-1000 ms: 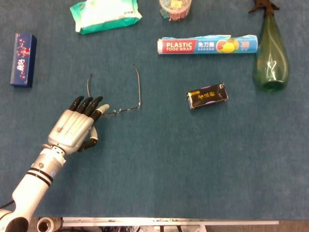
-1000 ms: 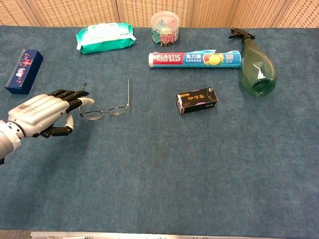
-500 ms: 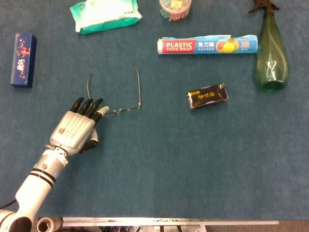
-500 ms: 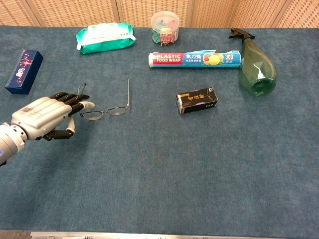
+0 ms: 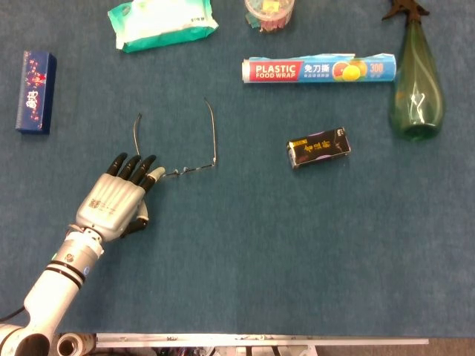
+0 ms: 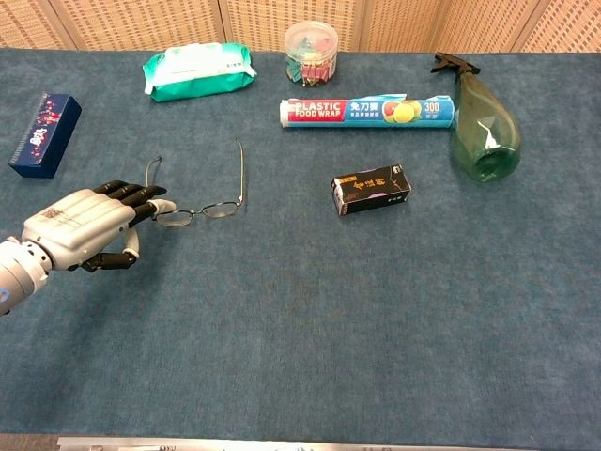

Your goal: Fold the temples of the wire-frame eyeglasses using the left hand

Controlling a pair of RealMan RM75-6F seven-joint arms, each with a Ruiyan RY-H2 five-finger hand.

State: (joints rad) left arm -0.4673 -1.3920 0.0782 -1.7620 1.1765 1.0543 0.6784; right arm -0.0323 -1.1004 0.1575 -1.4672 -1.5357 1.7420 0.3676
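Note:
The wire-frame eyeglasses [image 5: 190,170] [image 6: 199,212] lie on the blue table with both temples spread open and pointing away from me. My left hand [image 5: 113,202] [image 6: 79,225] lies flat just left of the frame. Its fingers are stretched out and hold nothing. The pale fingertip [image 5: 156,174] sits right at the left end of the frame; I cannot tell whether it touches. The left temple [image 5: 136,126] runs just beyond the fingertips. My right hand shows in neither view.
A blue box [image 5: 35,92] lies far left and a green wipes pack [image 5: 162,24] at the back. A plastic wrap roll [image 5: 318,70], a clip jar [image 5: 269,13], a green spray bottle [image 5: 417,89] and a small black box [image 5: 319,148] lie to the right.
My left hand has slid back toward me, away from the left temple, with its fingers still stretched out. The eyeglasses have not moved.

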